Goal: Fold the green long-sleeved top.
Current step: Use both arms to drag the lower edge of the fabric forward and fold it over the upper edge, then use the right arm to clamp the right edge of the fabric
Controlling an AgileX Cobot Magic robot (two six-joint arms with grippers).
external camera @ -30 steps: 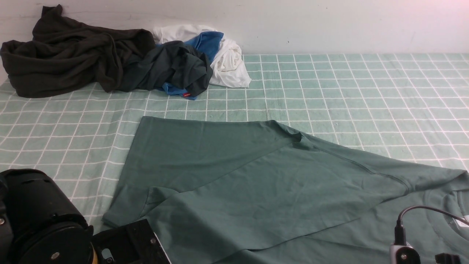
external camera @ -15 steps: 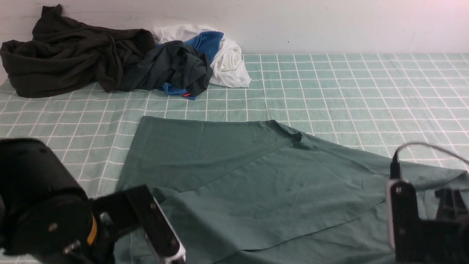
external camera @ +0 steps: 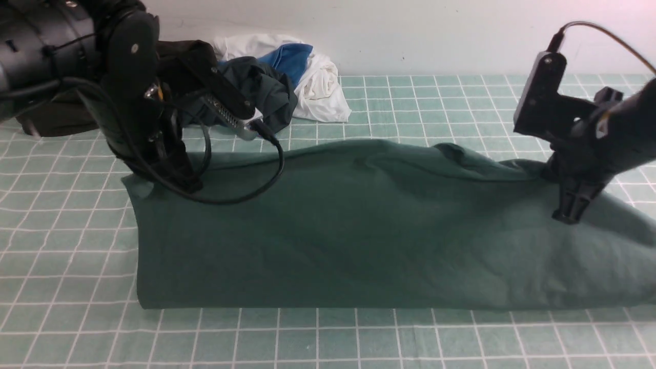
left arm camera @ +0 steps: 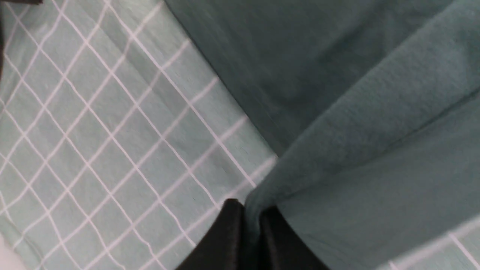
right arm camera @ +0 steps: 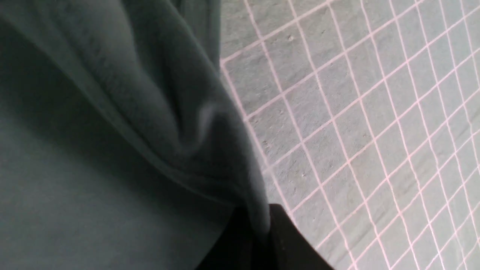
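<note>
Both clamped: left end effector [external camera: 187,185] and right end effector [external camera: 567,217] each pinch the green long-sleeved top [external camera: 333,230], flat a second ago. It now stretches between them, doubled over on the desk [external camera: 307,341], so this fold looks nearly laid.

The left arm [external camera: 46,51] is held high on the left with its wrist angled down, and the left gripper [external camera: 182,182] is pinched tight on an edge of the green long-sleeved top [external camera: 333,230]. The right arm [external camera: 630,128] is held up on the right, with the right gripper [external camera: 569,212] pointed down and clamped on a fold of the same top.
</note>
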